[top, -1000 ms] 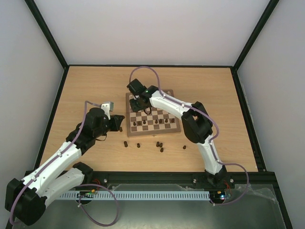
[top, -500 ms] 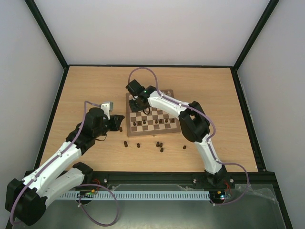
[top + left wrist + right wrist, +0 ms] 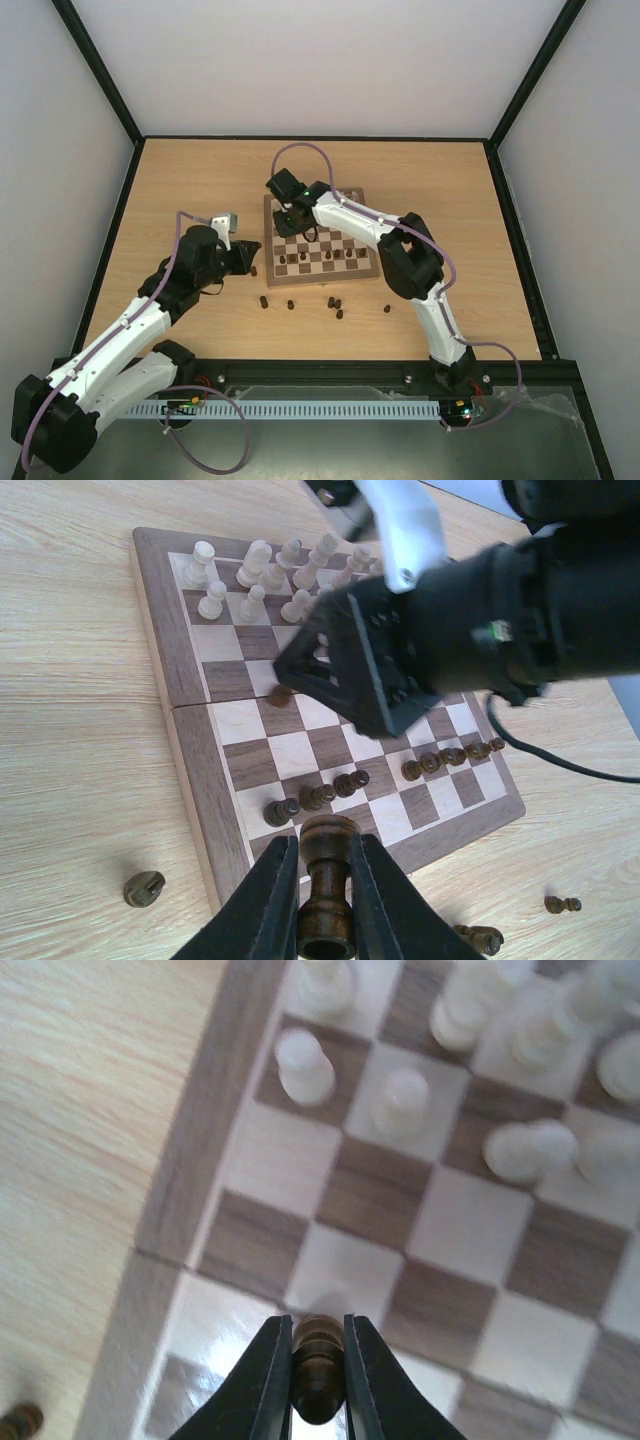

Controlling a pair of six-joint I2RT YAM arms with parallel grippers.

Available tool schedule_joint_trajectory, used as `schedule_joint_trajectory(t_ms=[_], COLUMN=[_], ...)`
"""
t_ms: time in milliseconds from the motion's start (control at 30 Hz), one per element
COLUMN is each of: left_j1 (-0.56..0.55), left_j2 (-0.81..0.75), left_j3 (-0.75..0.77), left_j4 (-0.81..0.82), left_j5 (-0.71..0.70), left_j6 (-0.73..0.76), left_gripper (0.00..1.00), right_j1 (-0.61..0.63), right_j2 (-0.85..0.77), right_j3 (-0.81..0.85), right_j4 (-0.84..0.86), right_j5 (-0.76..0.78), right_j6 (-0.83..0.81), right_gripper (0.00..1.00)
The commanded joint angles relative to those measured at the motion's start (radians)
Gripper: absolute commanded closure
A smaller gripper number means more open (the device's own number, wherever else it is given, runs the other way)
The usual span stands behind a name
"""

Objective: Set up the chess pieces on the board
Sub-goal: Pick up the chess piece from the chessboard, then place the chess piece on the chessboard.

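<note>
A dark piece is pinched in left pincer and right pincer alike; cream pieces at frame top could be toppled by a low sweep.

Top camera looks down on the whole square brown-and-cream wooden chessboard; both wrist cameras sit close over its left side.
</note>
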Motion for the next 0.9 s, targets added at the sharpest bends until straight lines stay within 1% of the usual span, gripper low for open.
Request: schedule_joint_trajectory(t_ms=[0, 300, 400, 600, 867], left_j1=[0.006, 0.007, 0.007, 0.007, 0.006], left_j2=[-0.003, -0.014, -0.012, -0.013, -0.014], left_j3=[-0.004, 0.010, 0.014, 0.016, 0.010], left_j4=[0.006, -0.018, -0.019, -0.023, -0.025], left_j5=[0.012, 0.005, 0.005, 0.004, 0.001], left_j6=[0.009, 0.008, 0.007, 0.003, -0.001], left_gripper=[0.93, 0.93, 0.93, 0.93, 0.93], right_j1=[0.009, 0.019, 0.030, 0.053, 0.090], right_j2=[-0.170, -0.499, -0.562, -0.626, -0.629], right_j3=[-0.118, -0.473, -0.559, -0.678, -0.706], right_j4=[-0.037, -0.004, 0.005, 0.030, 0.046], right_j5=[0.033, 0.082, 0.085, 0.100, 0.141], right_j6=[-0.004, 0.005, 0.018, 0.040, 0.055], right_gripper=[0.91, 0.90, 0.90, 0.90, 0.90])
